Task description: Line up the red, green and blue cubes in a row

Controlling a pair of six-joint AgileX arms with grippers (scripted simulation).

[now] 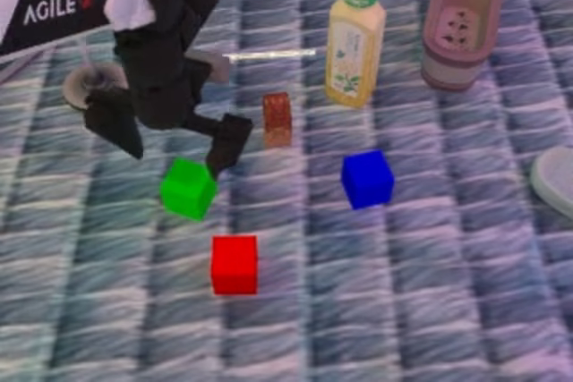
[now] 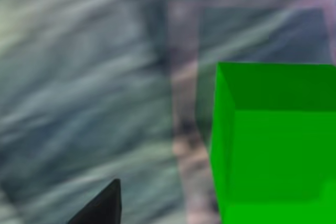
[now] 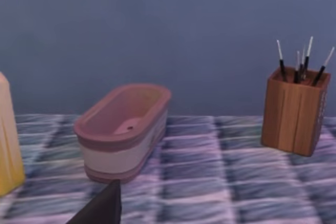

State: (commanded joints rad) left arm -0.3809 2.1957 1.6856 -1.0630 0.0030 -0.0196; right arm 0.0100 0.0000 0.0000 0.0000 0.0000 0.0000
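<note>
The green cube (image 1: 188,188) lies left of centre, and it fills the right side of the left wrist view (image 2: 273,140). The red cube (image 1: 235,264) rests a little in front of it and to its right. Farther right lies the blue cube (image 1: 367,178), apart from both. My left gripper (image 1: 176,160) hangs open just behind the green cube, its fingers spread wide, holding nothing. One dark finger (image 2: 102,205) shows beside the cube. My right gripper (image 3: 157,213) is outside the top view; one finger (image 3: 105,205) shows, with nothing held.
A reddish-brown patterned block (image 1: 277,118) stands behind the cubes. A yellow bottle (image 1: 354,38) and a pink tub (image 1: 461,29) stand at the back. A pale disc (image 1: 555,181) lies at the right edge. A wooden holder of brushes (image 3: 295,111) stands near the tub.
</note>
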